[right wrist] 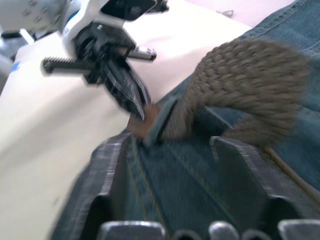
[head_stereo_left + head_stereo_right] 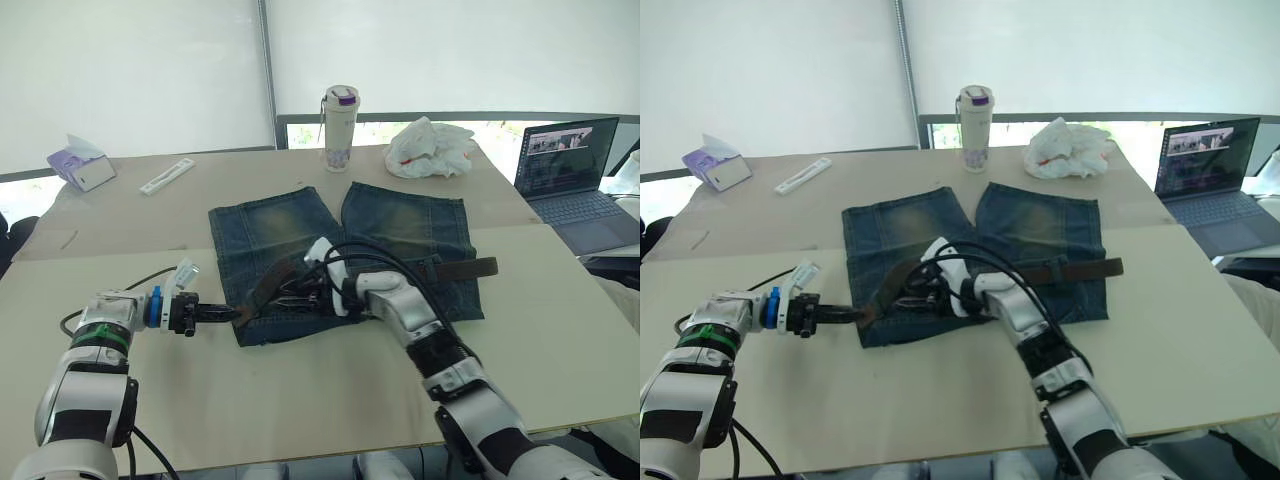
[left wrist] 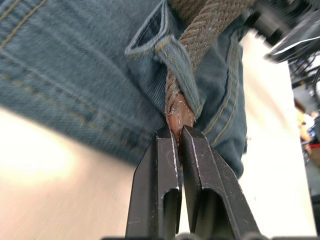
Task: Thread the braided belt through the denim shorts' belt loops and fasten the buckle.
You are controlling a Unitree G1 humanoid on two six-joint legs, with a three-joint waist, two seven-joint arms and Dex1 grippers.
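On the pale table (image 2: 300, 400), in the left eye view, the denim shorts (image 2: 400, 225) lie flat with the waistband toward the robot and the legs pointing away. The braided belt (image 2: 470, 267) runs crosswise along the waistband, its far end lying off toward the robot's right. The left gripper (image 2: 228, 313) pinches the belt's tip at the shorts' left corner. The right gripper (image 2: 296, 296) hovers over the waistband just beside it. Behind stand a bottle (image 2: 340, 128), a tissue box (image 2: 80, 164), a white bag (image 2: 430, 148) and a laptop (image 2: 575, 180).

In the left wrist view, the fingers (image 3: 200, 190) are clamped narrow on the leather tip, which pokes out of a belt loop (image 3: 172, 65).

In the right wrist view, the right fingers (image 1: 250, 175) stand apart above the denim, holding nothing.
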